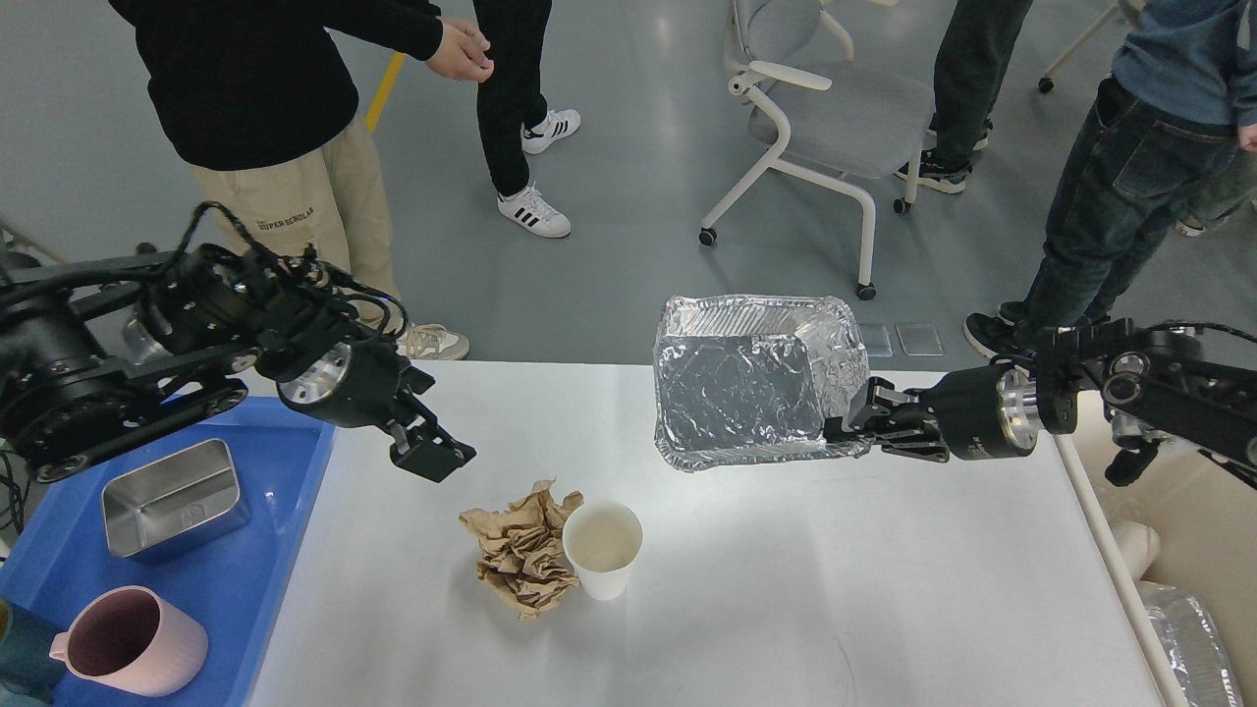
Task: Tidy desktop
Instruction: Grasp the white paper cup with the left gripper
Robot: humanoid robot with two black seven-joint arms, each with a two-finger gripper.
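Right pincer [852, 420] is clenched on the near right rim of the foil tray [751, 378], holding it tilted up off the bench [786, 589] over the far edge, open side facing the camera. Left pincer [432, 454] hangs over the bench's left part, just right of the blue tray [265, 579], gripping nothing; fingers read as one dark block, so can't tell whether it's released or clenched. On the white bench, near centre: crumpled brown paper [520, 560] touching a white paper cup [602, 548] standing upright on its right side. Blue tray sits at the left end of the bench, holding a steel tin [175, 499] and a pink mug [133, 640]. Past the right edge, low down, a cream bin [1183, 550] with more foil [1193, 638] inside it.
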